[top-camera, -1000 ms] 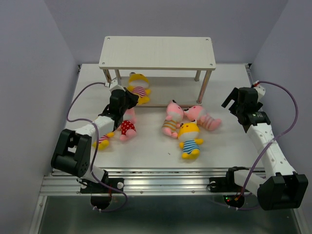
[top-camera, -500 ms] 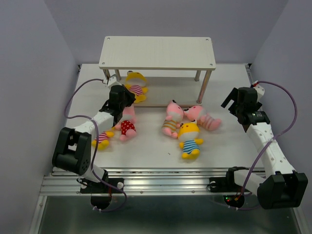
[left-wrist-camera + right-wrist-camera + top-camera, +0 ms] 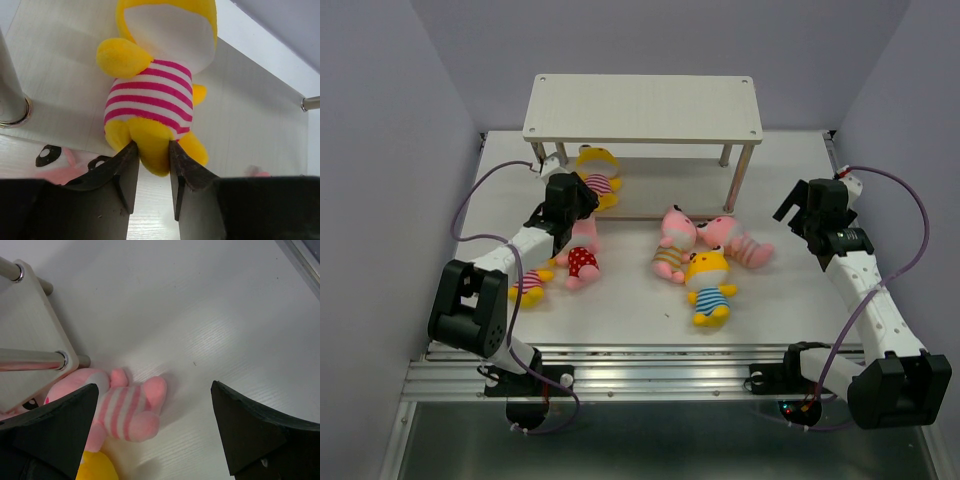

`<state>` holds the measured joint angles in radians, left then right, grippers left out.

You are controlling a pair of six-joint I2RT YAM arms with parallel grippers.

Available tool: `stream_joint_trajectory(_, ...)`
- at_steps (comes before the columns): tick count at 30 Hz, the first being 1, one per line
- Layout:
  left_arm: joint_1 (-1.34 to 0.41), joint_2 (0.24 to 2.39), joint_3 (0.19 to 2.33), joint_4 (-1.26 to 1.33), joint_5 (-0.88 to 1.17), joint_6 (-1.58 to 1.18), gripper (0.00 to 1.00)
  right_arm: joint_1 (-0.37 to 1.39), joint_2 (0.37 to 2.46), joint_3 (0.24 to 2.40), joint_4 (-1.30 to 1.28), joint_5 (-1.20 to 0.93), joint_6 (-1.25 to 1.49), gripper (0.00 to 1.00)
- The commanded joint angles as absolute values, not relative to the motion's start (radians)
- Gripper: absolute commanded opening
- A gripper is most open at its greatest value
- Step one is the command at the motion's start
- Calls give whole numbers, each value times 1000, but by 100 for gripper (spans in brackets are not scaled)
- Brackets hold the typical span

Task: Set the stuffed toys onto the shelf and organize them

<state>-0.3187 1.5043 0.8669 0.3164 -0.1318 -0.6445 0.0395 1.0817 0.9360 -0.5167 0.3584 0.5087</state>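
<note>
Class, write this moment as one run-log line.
left gripper: jaws flank leg of yellow striped toy, grip unclear | toy: lying on lower shelf board | right gripper: open, empty, near pink striped toy

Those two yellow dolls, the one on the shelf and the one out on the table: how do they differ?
The shelf doll wears pink stripes; the table doll wears blue ones. The shelf doll lies on the shelf's lower board, its bottom end between the left gripper's fingers; the table doll lies on the table beside pink dolls, with no gripper touching it. Both are yellow, with striped outfits.
</note>
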Motion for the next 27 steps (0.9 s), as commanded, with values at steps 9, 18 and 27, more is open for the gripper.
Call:
stream_joint_trajectory(9, -314, 1416, 868, 293, -152, -644, 71, 34, 1094, 957, -508, 322, 494, 100)
stream_joint_trajectory(18, -322, 1269, 818, 249, -72, -655, 99, 34, 1031, 936, -509, 319, 520, 100)
stream_joint_trajectory(27, -379, 974, 683, 78, -60, -704, 99, 34, 966, 942, -612, 178, 457, 100)
